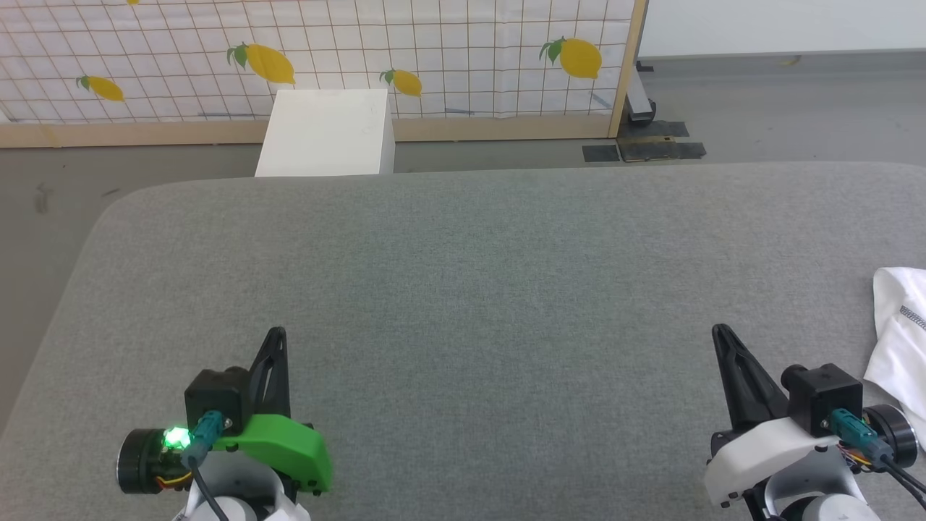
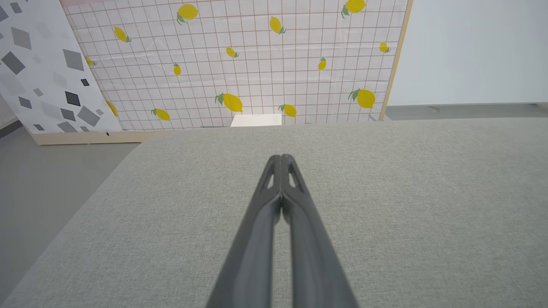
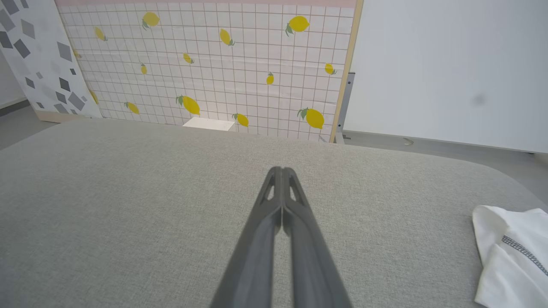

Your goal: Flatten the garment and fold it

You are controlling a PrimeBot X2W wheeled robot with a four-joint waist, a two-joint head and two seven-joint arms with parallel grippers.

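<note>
Grey desk (image 1: 463, 253) is carrying the shirt (image 1: 897, 340) bunched at its right side; we are holding left fingers (image 1: 275, 354) and right fingers (image 1: 731, 362) each pressed together, risking nudging it off when reaching.

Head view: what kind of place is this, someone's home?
Likely a staged test room, not a home: a lemon-print backdrop panel stands on bare grey floor, a big grey fabric-covered table spans the middle, and a white garment lies at its right edge.
</note>
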